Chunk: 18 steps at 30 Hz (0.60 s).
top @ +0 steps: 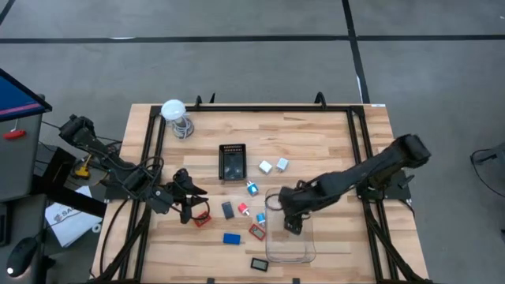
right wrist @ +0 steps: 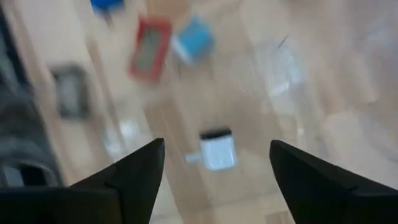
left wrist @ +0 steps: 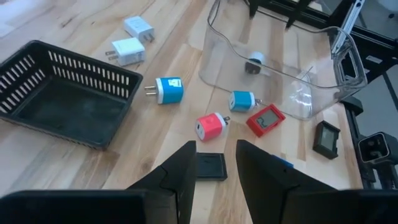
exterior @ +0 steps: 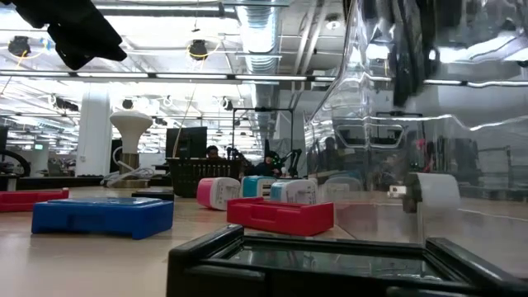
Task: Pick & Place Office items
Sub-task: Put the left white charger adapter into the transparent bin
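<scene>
Right gripper jaws spread above 1 white charger lying in clear box; left gripper jaws part-open, empty.

Your right wrist view is blurred: the white plug between the fingers lacks detail. In the low view, the black case is cut off below.
</scene>
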{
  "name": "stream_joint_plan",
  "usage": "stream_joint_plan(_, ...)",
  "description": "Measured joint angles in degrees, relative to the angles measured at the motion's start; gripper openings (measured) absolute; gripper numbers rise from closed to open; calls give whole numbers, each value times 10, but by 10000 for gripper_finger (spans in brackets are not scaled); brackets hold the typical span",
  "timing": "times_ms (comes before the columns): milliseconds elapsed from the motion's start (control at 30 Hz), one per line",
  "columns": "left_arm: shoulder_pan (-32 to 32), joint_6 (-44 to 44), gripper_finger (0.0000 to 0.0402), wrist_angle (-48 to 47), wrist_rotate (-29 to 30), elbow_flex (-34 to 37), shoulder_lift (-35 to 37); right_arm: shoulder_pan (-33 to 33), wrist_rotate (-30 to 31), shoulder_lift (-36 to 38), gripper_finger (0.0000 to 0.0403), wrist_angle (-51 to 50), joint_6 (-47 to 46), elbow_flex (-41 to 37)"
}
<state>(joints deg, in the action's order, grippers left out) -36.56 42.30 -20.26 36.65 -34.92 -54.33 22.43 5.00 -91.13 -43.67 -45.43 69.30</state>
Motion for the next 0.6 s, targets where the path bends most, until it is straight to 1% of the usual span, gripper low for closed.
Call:
stream_joint_plan(133,0,0,111,-4,22,0,0,-32,76,61,275,0,-60,1)
stream_joint_plan(233,0,0,111,-3,40,0,0,-83,103,81,273,-2,-94,1)
stream_joint_plan(333,0,0,111,-3,54,0,0,-146,101,80,273,-1,-114,1)
stream_joint_plan(400,0,0,111,-1,60,0,0,-187,86,69,273,15,-104,2)
stream_joint_plan(500,2,1,111,11,65,0,0,-231,46,44,273,34,-31,19)
stream_joint_plan(600,7,1,111,16,67,0,4,-251,11,12,273,27,50,55)
